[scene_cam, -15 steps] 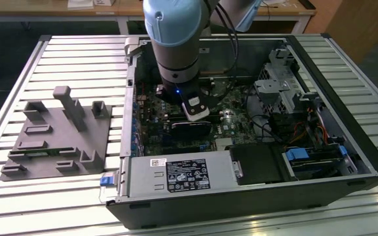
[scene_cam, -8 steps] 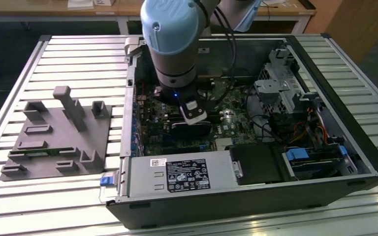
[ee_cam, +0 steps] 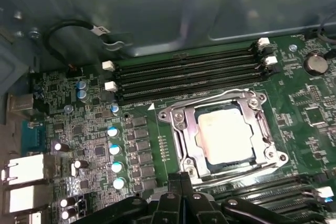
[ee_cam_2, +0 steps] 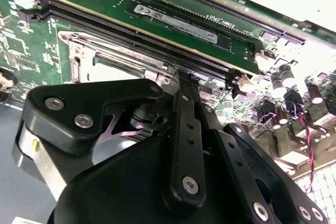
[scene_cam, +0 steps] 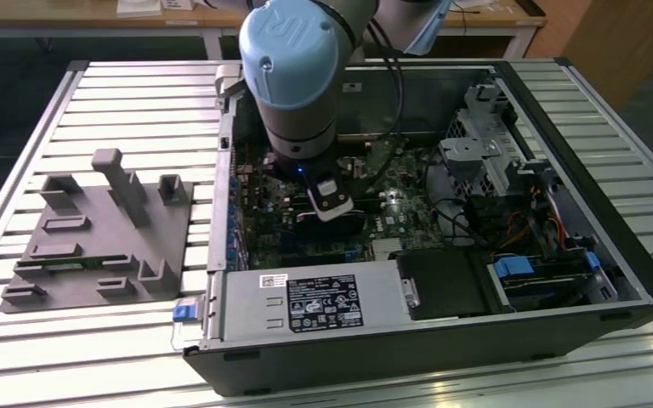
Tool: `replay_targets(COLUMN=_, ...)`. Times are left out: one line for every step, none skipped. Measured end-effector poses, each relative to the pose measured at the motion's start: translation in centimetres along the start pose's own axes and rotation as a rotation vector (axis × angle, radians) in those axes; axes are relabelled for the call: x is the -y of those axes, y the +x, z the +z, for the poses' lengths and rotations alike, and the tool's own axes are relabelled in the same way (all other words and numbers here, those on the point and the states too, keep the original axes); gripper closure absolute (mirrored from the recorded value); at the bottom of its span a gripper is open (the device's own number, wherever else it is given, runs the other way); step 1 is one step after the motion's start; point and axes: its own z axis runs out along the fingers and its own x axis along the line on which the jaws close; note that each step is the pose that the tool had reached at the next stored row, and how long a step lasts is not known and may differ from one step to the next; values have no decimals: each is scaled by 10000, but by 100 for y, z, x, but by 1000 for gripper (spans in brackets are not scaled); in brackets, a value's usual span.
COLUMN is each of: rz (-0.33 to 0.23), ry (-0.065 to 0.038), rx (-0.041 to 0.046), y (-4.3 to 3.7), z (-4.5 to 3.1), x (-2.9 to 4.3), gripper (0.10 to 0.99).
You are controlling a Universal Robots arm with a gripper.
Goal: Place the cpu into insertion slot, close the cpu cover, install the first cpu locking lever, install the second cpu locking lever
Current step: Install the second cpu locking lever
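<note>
The claw [ee_cam: 181,203] hangs low over the board, just beside the insertion slot [ee_cam: 176,116]; it is shut. The cpu [ee_cam: 226,135] lies seated, the cpu cover [ee_cam: 262,129] closed around it. The levers' state is unclear.

One cpu [ee_cam: 224,132], seated under one cpu cover [ee_cam: 181,129]. Four long black slots [ee_cam: 189,74] at twelve o'clock of it; five blue-topped capacitors [ee_cam: 113,131] at nine o'clock.
</note>
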Motion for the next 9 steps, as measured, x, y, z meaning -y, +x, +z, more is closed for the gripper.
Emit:
replay_targets(rz=-2, ry=-27, rx=-6, y=2, z=9, x=3, gripper=980)
replay_targets(rz=-1, ry=-52, rx=-13, y=3, z=17, x=7, gripper=980)
replay_targets(rz=-1, ry=-80, rx=-19, y=4, z=26, x=11, gripper=980)
replay_targets(rz=-2, ry=-108, rx=-26, y=4, z=35, x=13, gripper=980)
replay_targets(rz=-2, ry=-124, rx=-31, y=5, z=43, x=16, gripper=980)
replay_targets(rz=-3, ry=-133, rx=-35, y=5, z=51, x=20, gripper=980)
replay_targets(rz=-4, ry=-136, rx=-37, y=5, z=54, x=22, gripper=980)
replay_targets(rz=-6, ry=-138, rx=-37, y=5, z=54, x=22, gripper=980)
replay_targets(rz=-7, ry=-140, rx=-37, y=5, z=55, x=21, gripper=980)
